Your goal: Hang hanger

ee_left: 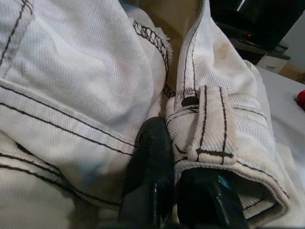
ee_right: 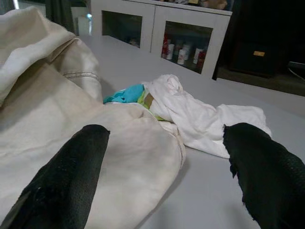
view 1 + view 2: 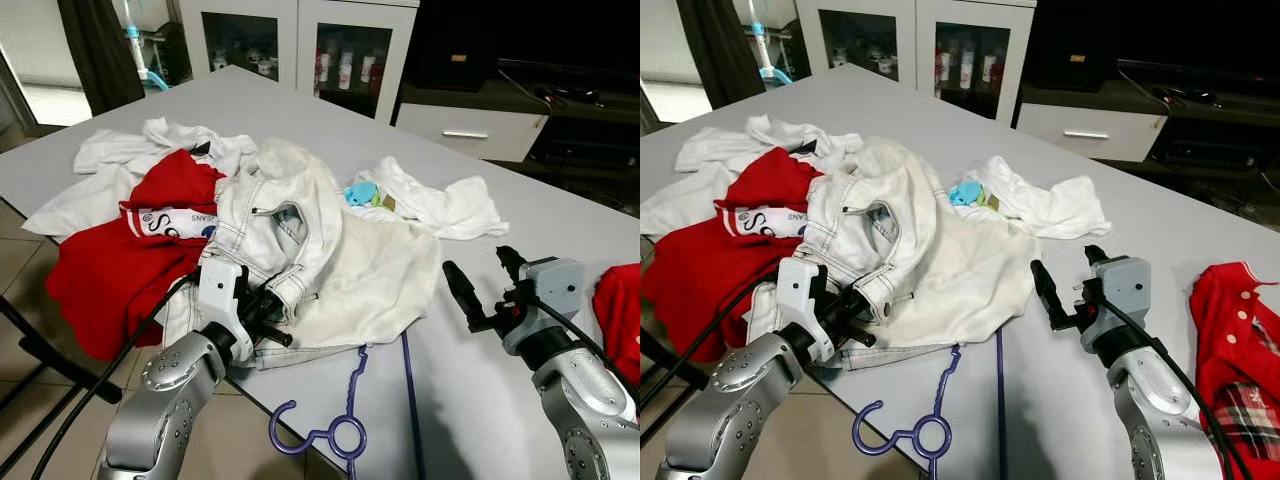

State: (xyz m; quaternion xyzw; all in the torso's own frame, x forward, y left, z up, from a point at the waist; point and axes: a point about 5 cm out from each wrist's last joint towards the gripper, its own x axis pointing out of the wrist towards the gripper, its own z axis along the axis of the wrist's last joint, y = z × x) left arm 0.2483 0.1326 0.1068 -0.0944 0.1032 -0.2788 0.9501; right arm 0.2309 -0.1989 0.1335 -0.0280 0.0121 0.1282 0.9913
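Two black fingers (image 2: 62, 176) of the right gripper (image 2: 162, 176) stick out low in the picture, one on each side. They are far apart, with a big gap between them. Nothing is held.

Under them is a gray table (image 2: 209, 191). A big cream cloth (image 2: 71, 119) lies on it and goes under one finger. It has folds and a sewn seam. Beside it sits a small blue and green thing (image 2: 127, 94), partly tucked in. A white cloth (image 2: 200, 119) lies bunched up next to that, touching the cream one.

Far back stands a white cabinet (image 2: 157, 24) with glass doors. Small bottles (image 2: 183, 51) stand inside it. Next to it is a dark place, too dim to make out.
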